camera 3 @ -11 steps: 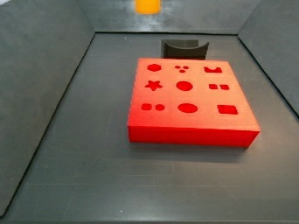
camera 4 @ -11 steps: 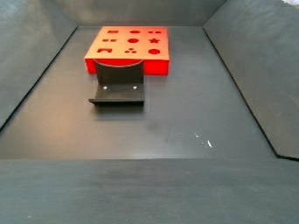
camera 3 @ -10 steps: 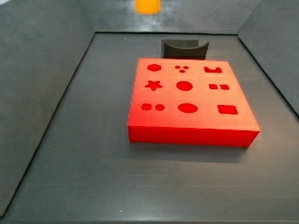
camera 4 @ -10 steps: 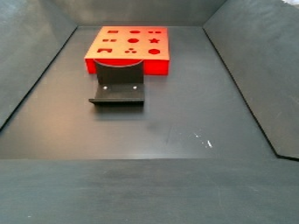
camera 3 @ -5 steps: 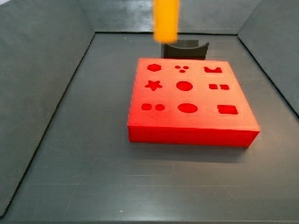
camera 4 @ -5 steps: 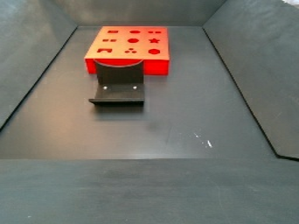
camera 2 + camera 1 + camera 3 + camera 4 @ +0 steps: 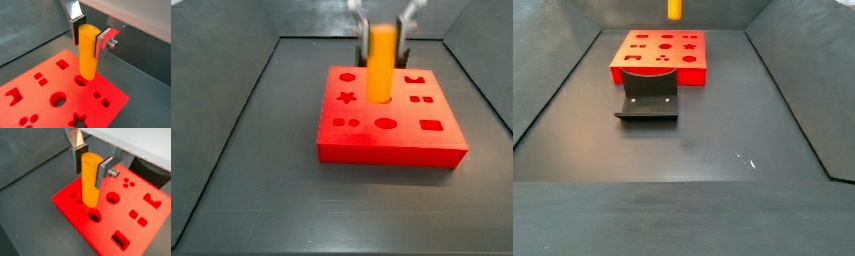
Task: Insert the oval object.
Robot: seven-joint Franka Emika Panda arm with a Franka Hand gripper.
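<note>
My gripper [image 7: 92, 164] is shut on the oval object [image 7: 90, 180], a long smooth orange-yellow peg held upright by its upper end. It hangs over the top of the red block [image 7: 72, 203], which has several shaped holes. Both wrist views show the peg [image 7: 89, 50] between the silver fingers, its lower end close over the block [image 7: 67, 82] beside a hole. In a side view the gripper [image 7: 381, 28] is blurred and the peg [image 7: 381, 65] stands over the middle of the block [image 7: 392, 152]. Whether the peg touches the block I cannot tell. Another side view shows only the peg's tip [image 7: 675, 9].
The dark fixture [image 7: 648, 100] stands on the grey floor right against one side of the red block [image 7: 660, 72]. Sloping grey walls [image 7: 225, 120] close in the floor on the sides.
The gripper with the peg has come down from the upper edge of the side view and forward over the red block. The block and the fixture have not moved.
</note>
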